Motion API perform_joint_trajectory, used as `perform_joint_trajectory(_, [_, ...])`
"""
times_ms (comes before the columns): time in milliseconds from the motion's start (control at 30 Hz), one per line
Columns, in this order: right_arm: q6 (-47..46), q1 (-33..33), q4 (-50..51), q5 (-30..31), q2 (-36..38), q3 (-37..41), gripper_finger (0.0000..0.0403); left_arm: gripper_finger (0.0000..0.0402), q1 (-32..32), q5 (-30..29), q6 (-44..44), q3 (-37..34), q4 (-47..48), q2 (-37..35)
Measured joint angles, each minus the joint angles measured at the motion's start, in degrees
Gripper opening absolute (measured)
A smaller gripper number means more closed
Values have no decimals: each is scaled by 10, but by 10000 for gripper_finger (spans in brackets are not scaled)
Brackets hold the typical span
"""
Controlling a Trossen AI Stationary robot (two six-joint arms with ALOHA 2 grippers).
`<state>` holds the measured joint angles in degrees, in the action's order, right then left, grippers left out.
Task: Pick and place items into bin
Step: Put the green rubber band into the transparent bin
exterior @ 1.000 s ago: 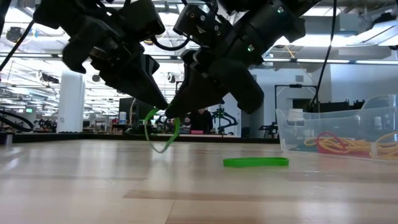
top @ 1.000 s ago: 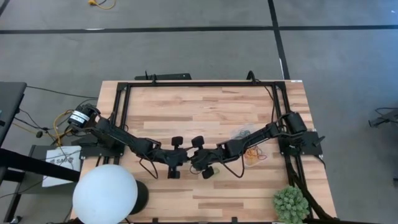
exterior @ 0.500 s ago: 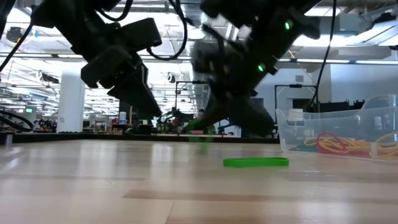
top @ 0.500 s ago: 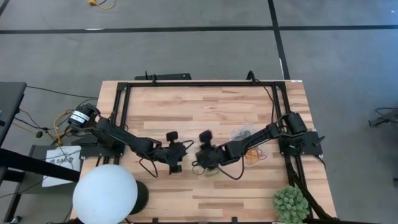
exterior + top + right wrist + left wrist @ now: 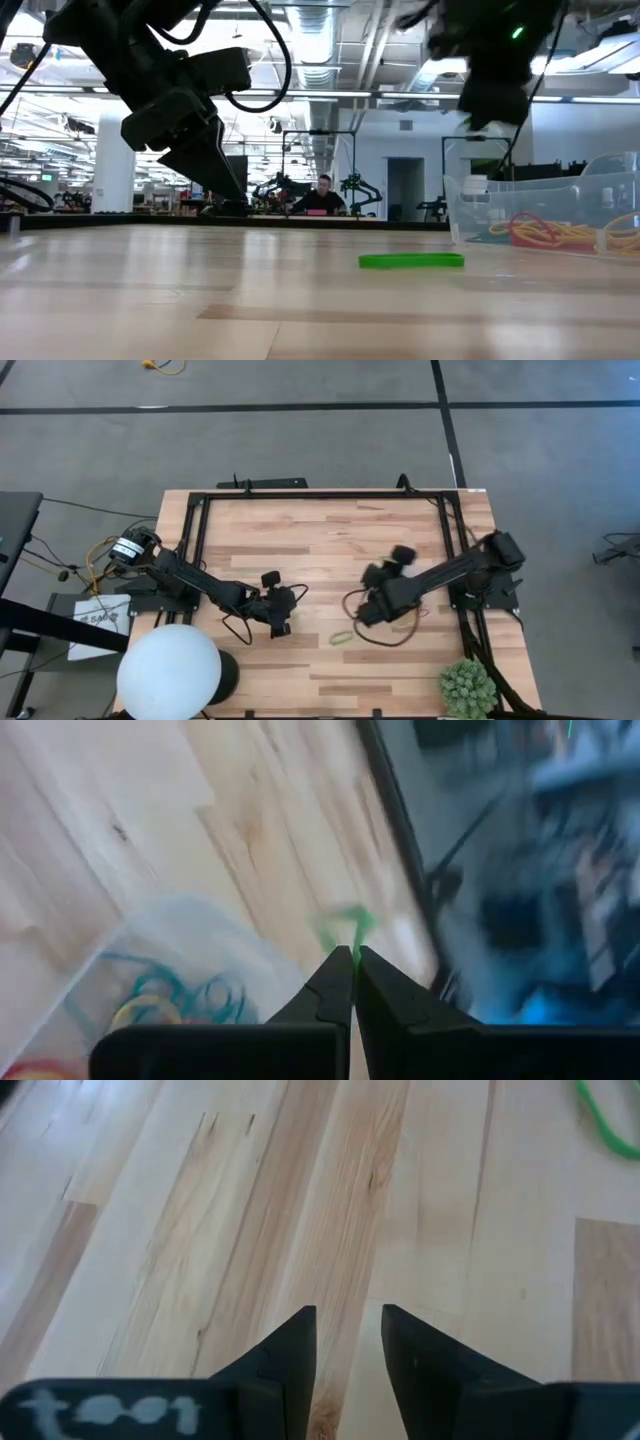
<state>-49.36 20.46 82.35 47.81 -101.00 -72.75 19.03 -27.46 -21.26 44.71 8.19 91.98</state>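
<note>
A: The butcher-block table (image 5: 320, 530) stands on grey floor; in the low view a long workshop with ceiling lights runs behind it, and a person (image 5: 322, 196) sits far back at a bench.

B: What shows along the near edge from above?

A: A white globe (image 5: 168, 672) at the near left corner and a spiky green plant (image 5: 467, 686) at the near right corner.

B: And the arms, starting on the left?

A: The left gripper (image 5: 276, 604) sits over the near-left part of the table. Its wrist view shows the two fingers (image 5: 290, 1350) parted by a narrow gap over bare wood, with nothing between them.

B: Any band near it?

A: A green band (image 5: 342, 638) lies flat on the wood near the near edge, between the two grippers. From above it is only a small oval, with its long axis roughly along the table's length. The low view shows it edge-on as a flat green strip (image 5: 411, 260). The left wrist view catches just an arc of it (image 5: 606, 1127).

B: The right side?

A: The right gripper (image 5: 385, 575) is over the right half, close to the bin (image 5: 545, 213). From above the arm covers the bin. The low view shows its clear walls, with red and yellow-orange bands piled inside.

B: Is that gripper holding anything?

A: Its wrist view shows the fingers (image 5: 335, 982) pressed together on a thin green loop (image 5: 343, 927) that sticks out past the tips. The bin (image 5: 170, 970) lies beside it, with blue-green and yellow loops inside.
</note>
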Motion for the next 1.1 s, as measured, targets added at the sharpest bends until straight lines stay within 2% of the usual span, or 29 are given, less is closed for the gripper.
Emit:
perform_joint_trajectory(100, [-140, 26, 49, -33, 38, 14, 2, 107, 0, 0, 0, 0, -1, 0])
perform_joint_trajectory(233, [-170, 69, 14, -61, 79, 63, 1, 107, 0, 1, 0, 0, 0, 0])
perform_joint_trajectory(400, [-136, 96, -66, -75, 114, 123, 1, 107, 0, 1, 0, 0, 0, 0])
perform_joint_trajectory(500, [-118, 86, -90, -68, 125, 151, 1, 107, 0, 1, -1, 0, 0, 0])
perform_joint_trajectory(633, [-137, 55, -97, -67, 130, 184, 6, 107, 0, 1, -17, 0, 0, 0])
perform_joint_trajectory(833, [-131, 9, -151, -134, 130, 208, 40, 107, 0, 1, -20, 0, -1, 0])
perform_joint_trajectory(1100, [11, -21, -245, -147, 126, 208, 67, 107, 0, 1, -20, 0, -2, 0])
